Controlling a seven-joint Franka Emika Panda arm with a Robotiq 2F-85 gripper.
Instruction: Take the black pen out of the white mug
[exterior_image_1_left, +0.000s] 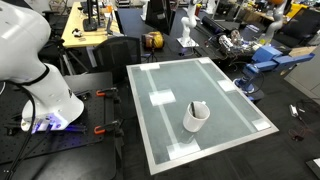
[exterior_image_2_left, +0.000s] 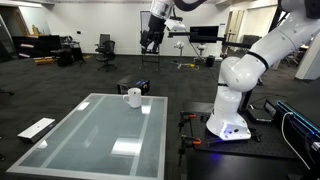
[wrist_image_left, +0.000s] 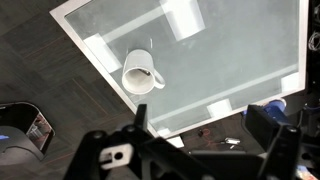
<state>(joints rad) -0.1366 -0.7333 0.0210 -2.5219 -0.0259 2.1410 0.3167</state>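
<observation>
The white mug (exterior_image_1_left: 195, 118) stands upright on the glass table (exterior_image_1_left: 225, 120) near one edge; it also shows in an exterior view (exterior_image_2_left: 133, 97) and in the wrist view (wrist_image_left: 140, 71). The black pen (wrist_image_left: 151, 47) is a thin dark stick that leans out over the mug's rim; in an exterior view only its dark end (exterior_image_1_left: 199, 106) shows at the mug's mouth. My gripper (exterior_image_2_left: 151, 38) hangs high above the table, well clear of the mug. In the wrist view the gripper (wrist_image_left: 200, 128) is open and empty, and the mug lies far below it.
The table has white tape patches (wrist_image_left: 183, 17). The robot's white base (exterior_image_1_left: 45, 95) stands beside the table. A black box (exterior_image_2_left: 135, 86) sits on the floor behind the table, and a white flat object (exterior_image_2_left: 35, 128) lies on the carpet. Desks and chairs (exterior_image_1_left: 275, 55) surround the area.
</observation>
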